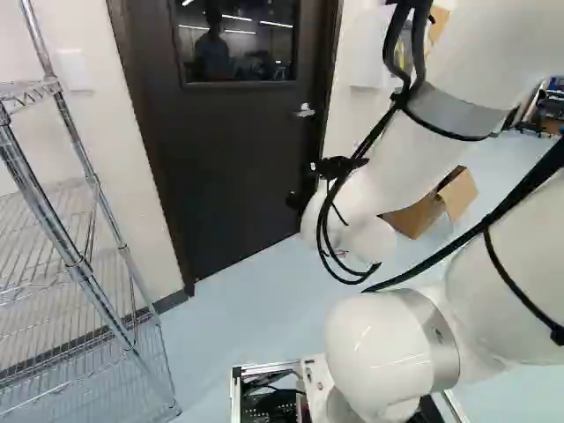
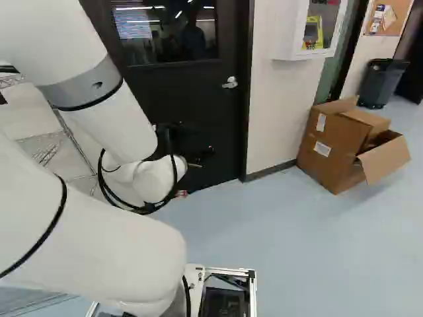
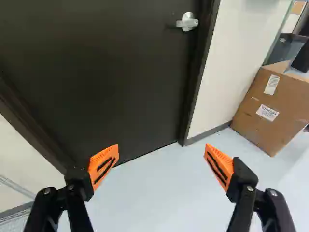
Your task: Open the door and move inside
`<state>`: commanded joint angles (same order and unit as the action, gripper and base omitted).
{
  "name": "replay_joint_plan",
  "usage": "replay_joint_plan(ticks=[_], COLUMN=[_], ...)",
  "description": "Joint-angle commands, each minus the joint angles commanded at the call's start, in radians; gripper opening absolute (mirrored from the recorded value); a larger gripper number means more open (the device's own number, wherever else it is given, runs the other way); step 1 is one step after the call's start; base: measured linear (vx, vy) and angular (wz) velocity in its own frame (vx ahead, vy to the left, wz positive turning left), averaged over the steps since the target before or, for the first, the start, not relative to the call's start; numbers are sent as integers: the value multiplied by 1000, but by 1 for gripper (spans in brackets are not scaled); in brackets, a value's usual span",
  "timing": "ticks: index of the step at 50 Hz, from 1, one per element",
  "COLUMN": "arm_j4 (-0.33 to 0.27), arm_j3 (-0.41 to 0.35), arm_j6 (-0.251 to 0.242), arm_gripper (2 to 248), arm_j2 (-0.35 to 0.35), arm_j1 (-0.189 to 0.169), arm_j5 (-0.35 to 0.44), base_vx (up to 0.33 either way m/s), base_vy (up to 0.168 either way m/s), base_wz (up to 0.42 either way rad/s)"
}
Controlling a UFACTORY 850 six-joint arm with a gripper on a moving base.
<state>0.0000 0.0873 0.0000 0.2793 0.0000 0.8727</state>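
Ahead of the gripper [image 3: 161, 157], whose two fingers stand wide apart with nothing between them, a dark door [image 3: 106, 72] is closed, well apart from the fingertips. Its metal handle [image 3: 187, 22] sits ahead and higher, beside the frame. The door looks heavy and stiff; the handle, probably smooth and sprung, is best taken near its free end. Visible are one door, one handle, one window [image 1: 238, 40], one wire rack [image 1: 81, 271].
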Motion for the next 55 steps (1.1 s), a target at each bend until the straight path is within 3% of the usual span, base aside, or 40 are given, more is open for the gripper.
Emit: replay_joint_plan(ticks=[55], arm_j4=[0], arm_j3=[0], arm_j6=[0], arm_gripper=[247], arm_j2=[0], arm_j1=[0], arm_j5=[0], base_vx=[7], base_vy=[0], base_wz=[-1])
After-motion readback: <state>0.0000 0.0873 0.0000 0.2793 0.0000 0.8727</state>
